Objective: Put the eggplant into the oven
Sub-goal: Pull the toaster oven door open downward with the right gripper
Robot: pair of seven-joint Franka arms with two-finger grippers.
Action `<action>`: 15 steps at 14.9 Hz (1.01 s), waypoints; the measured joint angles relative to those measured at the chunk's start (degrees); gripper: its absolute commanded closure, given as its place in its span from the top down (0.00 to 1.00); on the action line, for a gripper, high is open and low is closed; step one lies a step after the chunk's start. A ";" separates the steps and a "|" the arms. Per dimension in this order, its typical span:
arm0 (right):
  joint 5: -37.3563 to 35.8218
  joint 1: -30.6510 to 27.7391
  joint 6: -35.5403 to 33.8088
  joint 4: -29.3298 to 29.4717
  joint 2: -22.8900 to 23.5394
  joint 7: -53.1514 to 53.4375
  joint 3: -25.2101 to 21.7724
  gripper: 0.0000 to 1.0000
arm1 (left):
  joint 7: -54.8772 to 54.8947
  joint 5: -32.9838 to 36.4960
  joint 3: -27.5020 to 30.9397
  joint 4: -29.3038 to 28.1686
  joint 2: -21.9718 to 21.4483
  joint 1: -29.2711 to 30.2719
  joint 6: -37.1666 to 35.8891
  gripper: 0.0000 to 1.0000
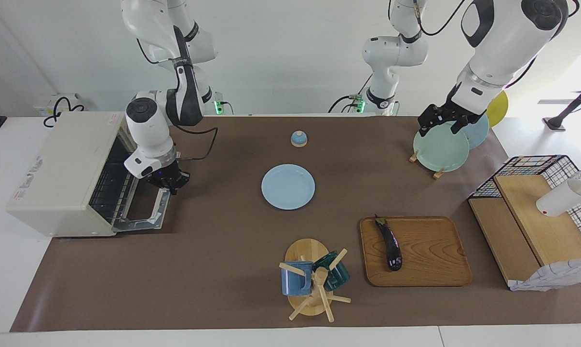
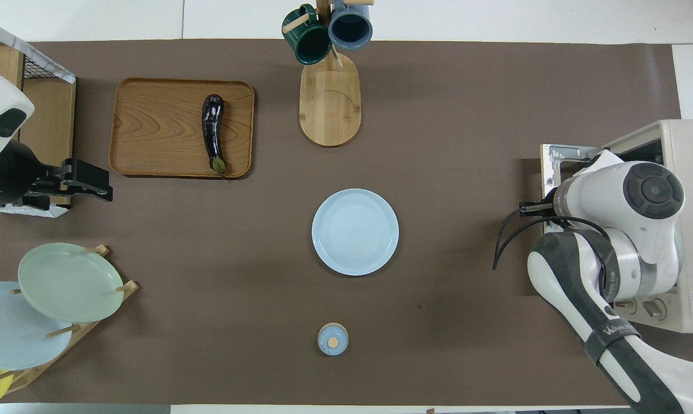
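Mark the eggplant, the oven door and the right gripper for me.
eggplant (image 1: pixel 390 242), facing view: middle of its dark body, lying on the wooden tray.
oven door (image 1: pixel 142 214), facing view: glass of the dropped-open door.
right gripper (image 1: pixel 170 183), facing view: between its fingertips, over the door.

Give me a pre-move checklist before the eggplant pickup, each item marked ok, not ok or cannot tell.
1. Oven door down, rack exposed: ok.
2. Eggplant lies free on the wooden tray, nothing on it: ok.
3. Right gripper is at the open door's handle edge, not clear of the oven mouth: not ok.
4. Left gripper is over the plate rack, not yet over the eggplant: not ok.
5. Table between tray and oven: the blue plate lies on it, flat and low: ok.
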 measured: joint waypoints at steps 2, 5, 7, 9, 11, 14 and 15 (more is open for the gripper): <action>0.00 0.00 0.04 -0.03 0.02 0.38 0.00 0.00 | 0.00 0.00 0.00 0.00 0.00 0.00 0.00 1.00; 0.17 0.00 0.13 -0.08 0.12 0.55 0.00 0.00 | 0.00 0.00 0.00 0.00 0.00 0.00 0.00 1.00; 0.35 0.01 0.80 -0.37 0.34 0.55 -0.01 0.00 | 0.00 0.00 0.00 0.00 0.00 0.00 0.00 1.00; 0.37 0.08 1.97 -0.80 1.01 0.55 0.00 0.00 | 0.00 0.00 0.00 0.00 0.00 0.00 0.00 1.00; 0.37 0.20 2.61 -0.89 1.85 0.81 -0.01 0.00 | 0.00 0.00 0.00 0.00 0.00 0.00 0.00 1.00; 0.37 0.26 3.08 -0.92 2.56 1.20 -0.01 0.00 | 0.00 0.00 0.00 0.00 0.00 0.00 0.00 1.00; 0.37 0.30 3.22 -1.01 2.60 1.29 -0.02 0.00 | 0.00 0.00 0.00 0.00 0.00 0.00 0.00 1.00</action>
